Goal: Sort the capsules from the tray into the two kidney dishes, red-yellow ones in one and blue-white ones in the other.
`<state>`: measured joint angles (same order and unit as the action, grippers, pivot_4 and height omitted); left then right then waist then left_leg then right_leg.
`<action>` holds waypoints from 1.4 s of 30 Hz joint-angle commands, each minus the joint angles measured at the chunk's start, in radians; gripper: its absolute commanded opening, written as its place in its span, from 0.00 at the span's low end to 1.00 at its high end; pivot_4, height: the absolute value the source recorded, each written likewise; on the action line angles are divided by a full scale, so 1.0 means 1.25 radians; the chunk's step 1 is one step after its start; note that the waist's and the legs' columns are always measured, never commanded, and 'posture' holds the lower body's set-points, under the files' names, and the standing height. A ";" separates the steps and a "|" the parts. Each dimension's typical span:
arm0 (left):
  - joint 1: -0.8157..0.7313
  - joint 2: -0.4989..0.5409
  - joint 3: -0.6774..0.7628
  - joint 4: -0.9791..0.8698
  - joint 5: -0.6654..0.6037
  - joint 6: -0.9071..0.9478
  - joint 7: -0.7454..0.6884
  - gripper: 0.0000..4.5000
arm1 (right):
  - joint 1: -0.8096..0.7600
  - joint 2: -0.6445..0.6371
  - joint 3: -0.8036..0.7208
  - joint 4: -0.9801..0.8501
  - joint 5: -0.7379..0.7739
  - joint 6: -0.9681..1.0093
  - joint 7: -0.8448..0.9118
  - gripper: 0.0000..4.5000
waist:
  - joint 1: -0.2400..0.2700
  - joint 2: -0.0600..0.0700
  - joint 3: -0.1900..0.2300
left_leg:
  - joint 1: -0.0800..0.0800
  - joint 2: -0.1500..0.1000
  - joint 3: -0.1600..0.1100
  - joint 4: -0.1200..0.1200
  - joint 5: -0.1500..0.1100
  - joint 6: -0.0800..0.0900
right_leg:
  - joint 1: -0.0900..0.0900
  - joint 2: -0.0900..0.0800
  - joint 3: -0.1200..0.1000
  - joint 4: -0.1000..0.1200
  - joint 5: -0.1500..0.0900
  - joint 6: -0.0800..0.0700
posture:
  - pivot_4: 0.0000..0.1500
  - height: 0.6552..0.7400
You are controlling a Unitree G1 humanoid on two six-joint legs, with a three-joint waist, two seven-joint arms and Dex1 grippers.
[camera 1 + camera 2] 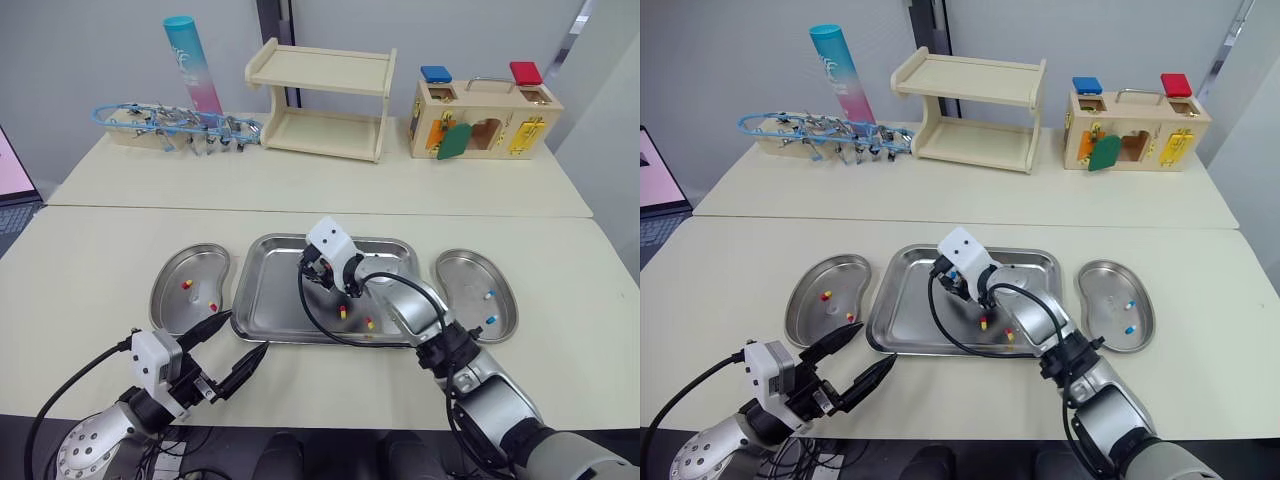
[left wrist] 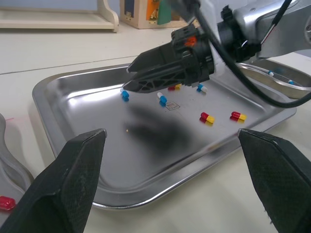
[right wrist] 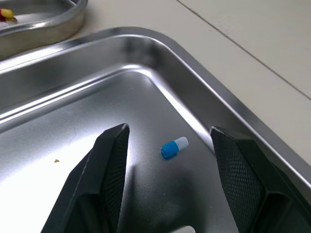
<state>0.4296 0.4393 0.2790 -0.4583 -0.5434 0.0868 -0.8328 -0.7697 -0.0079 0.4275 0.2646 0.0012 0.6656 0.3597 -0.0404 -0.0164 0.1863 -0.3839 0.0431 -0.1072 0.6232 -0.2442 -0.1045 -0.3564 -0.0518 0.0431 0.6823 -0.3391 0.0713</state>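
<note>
- The right claw [image 3: 170,130] hangs low over the steel tray [image 1: 270,295]. Its two black fingers are partly open and grip nothing.
- A blue-white capsule [image 3: 174,147] lies on the tray floor between those fingers, touching neither, close to the tray's curved wall.
- Two red-yellow capsules [image 1: 343,312] rest on the tray just behind the right claw, on the robot's side.
- The left claw [image 1: 235,340] hovers wide open and empty over the pale surface [image 1: 100,260], just off the tray's near rim.
- Ahead of the left claw, the left-hand dish [image 1: 180,262] holds two red-yellow capsules. Out to the right of the right claw, the right-hand dish [image 1: 462,272] holds two blue-white ones.
- The capsule looks feather-light, smooth and rounded, so it is likely to skid or roll on the polished steel. Its thin shell could dent under a hard squeeze.
- It appears to lie roughly end-on to the fingers, so closing now would press on the rounded tips and might squirt it out.
- A gentle pinch across the long sides at the colour seam seems the steadier hold.
- No writing can be read on the capsules, tray or dishes. Far beyond both claws, a tall blue-and-pink tube [image 1: 192,60] carries print too small to make out.
</note>
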 commanded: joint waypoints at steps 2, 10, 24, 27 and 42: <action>0.006 0.005 -0.008 -0.033 0.000 -0.004 0.013 1.00 | -0.043 0.034 -0.026 0.074 -0.020 -0.048 -0.016 0.64 | -0.002 0.000 0.000 | 0.000 0.000 0.000 0.000 0.000 0.000 | 0.000 0.000 0.000 0.000 0.000 0.000 | 1.00 1.00; -0.004 0.006 -0.018 -0.005 0.007 -0.015 0.009 1.00 | -0.051 0.059 -0.025 0.132 -0.039 -0.075 -0.002 0.60 | -0.010 0.000 0.000 | 0.000 0.000 0.000 0.000 0.000 0.000 | -0.001 0.000 0.000 0.000 0.000 0.000 | 1.00 1.00; -0.003 0.005 -0.026 0.005 0.015 -0.029 0.002 1.00 | -0.036 0.044 0.013 0.115 -0.093 -0.126 0.059 0.01 | -0.013 0.000 0.000 | 0.000 0.001 0.000 -0.001 0.000 0.000 | -0.001 0.001 0.000 0.000 0.000 0.000 | 1.00 1.00; -0.001 0.007 -0.025 0.002 0.012 -0.028 0.002 1.00 | -0.038 0.043 0.014 0.101 -0.095 -0.134 0.073 0.01 | -0.013 0.000 0.000 | 0.000 0.001 0.000 -0.001 0.000 0.000 | -0.001 0.001 0.000 0.000 0.000 0.000 | 1.00 1.00; 0.000 0.011 -0.026 -0.005 0.006 -0.025 0.010 1.00 | -0.033 -0.006 -0.017 -0.064 -0.053 -0.064 0.169 0.01 | -0.013 0.000 0.000 | 0.000 0.001 0.000 -0.001 0.000 0.000 | -0.001 0.001 0.000 0.000 0.000 0.000 | 1.00 1.00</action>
<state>0.4274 0.4431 0.2442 -0.4275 -0.5271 0.0607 -0.8188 -0.8056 -0.0066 0.4118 0.2335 -0.0699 0.5843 0.5493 -0.0566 -0.0159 0.1865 -0.3845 0.0441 -0.1069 0.6217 -0.2443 -0.1044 -0.3580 -0.0509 0.0435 0.6823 -0.3390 0.0711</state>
